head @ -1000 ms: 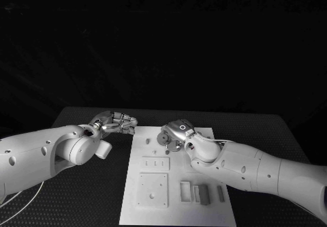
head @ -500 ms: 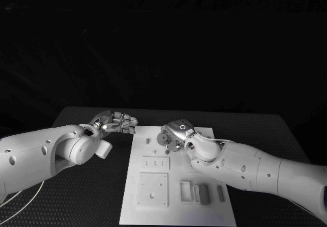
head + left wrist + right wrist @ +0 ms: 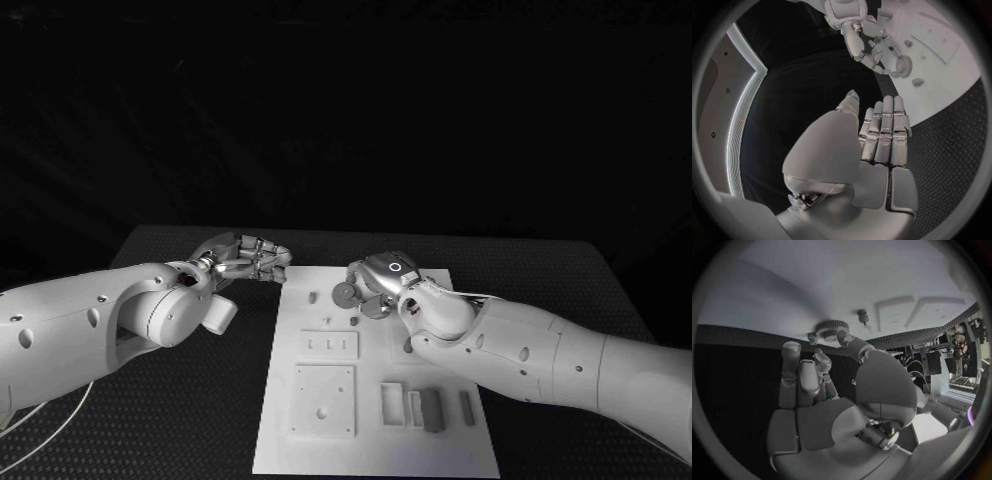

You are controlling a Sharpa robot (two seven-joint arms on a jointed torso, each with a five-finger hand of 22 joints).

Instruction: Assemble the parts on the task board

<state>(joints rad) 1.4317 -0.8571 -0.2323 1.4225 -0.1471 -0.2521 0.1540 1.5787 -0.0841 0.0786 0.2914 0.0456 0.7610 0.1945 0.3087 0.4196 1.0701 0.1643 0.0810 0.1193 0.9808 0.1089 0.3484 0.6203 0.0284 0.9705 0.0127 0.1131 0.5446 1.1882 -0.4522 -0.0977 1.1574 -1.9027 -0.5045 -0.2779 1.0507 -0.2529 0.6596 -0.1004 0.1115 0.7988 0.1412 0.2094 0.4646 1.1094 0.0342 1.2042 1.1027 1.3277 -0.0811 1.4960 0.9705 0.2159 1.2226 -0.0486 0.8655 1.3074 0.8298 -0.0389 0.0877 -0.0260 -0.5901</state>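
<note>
A white task board (image 3: 289, 440) is lying on the black surface (image 3: 173, 420), carrying grey rectangular parts (image 3: 427, 409) near its front. The right hand (image 3: 378, 285) has let go of a toothed gear (image 3: 348, 294) at the board's far end. The left hand (image 3: 248, 259) is hovering just beside the board, fingers curled together, holding nothing.

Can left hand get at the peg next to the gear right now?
Probably not cleanly: the right hand sits at the gear, right beside the peg, crowding it. Left hand hangs off the board edge, holding nothing.

The right hand (image 3: 378, 283) hovers over the task board (image 3: 375, 440); the left hand (image 3: 248, 257) is beside it.
</note>
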